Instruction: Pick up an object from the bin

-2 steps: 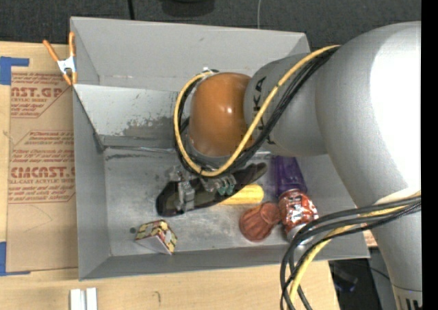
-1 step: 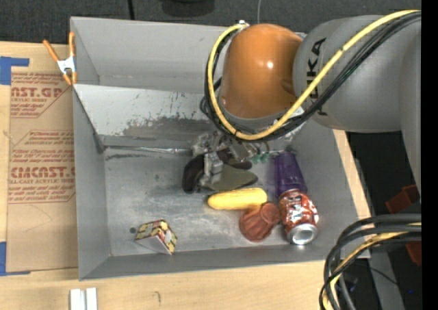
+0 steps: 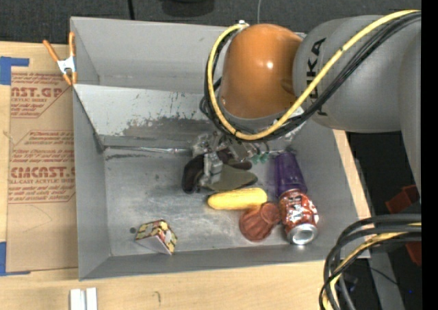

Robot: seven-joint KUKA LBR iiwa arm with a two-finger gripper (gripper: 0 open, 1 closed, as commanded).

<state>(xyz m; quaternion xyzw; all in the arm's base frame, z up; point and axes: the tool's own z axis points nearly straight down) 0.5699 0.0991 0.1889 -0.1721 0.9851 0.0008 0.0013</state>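
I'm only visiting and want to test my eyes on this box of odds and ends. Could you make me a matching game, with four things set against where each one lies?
Things:
1 yellow banana
2 red drink can
3 small printed box
4 purple bottle

Places in the bin:
a alone, towards the view's lower-left corner
b right side, just above the drink can in the view
c middle of the floor, lying crosswise
d lower right, beside a dark red crumpled thing

Pairs: 1-c, 2-d, 3-a, 4-b.

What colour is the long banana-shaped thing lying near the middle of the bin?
Yellow. The long banana-shaped thing shows best in the camera view.
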